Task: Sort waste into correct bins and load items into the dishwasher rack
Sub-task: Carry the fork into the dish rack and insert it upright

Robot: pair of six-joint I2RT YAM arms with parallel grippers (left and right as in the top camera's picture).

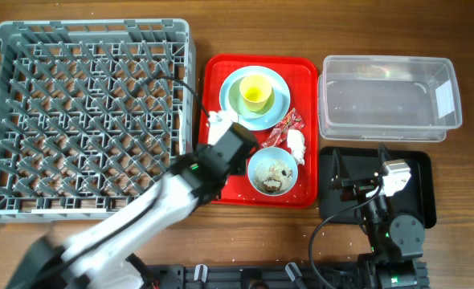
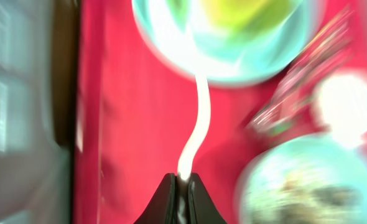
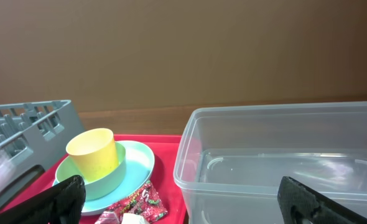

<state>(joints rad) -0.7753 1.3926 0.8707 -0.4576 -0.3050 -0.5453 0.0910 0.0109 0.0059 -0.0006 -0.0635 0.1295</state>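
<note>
Your left gripper (image 2: 182, 178) clamps a cream utensil (image 2: 200, 112) over the red tray (image 2: 127, 124); your right gripper (image 3: 180, 196) stands wide apart.

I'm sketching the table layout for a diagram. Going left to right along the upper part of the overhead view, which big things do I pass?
grey dishwasher rack → red tray → clear tub

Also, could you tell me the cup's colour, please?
The cup is yellow; clearest from the right wrist.
</note>
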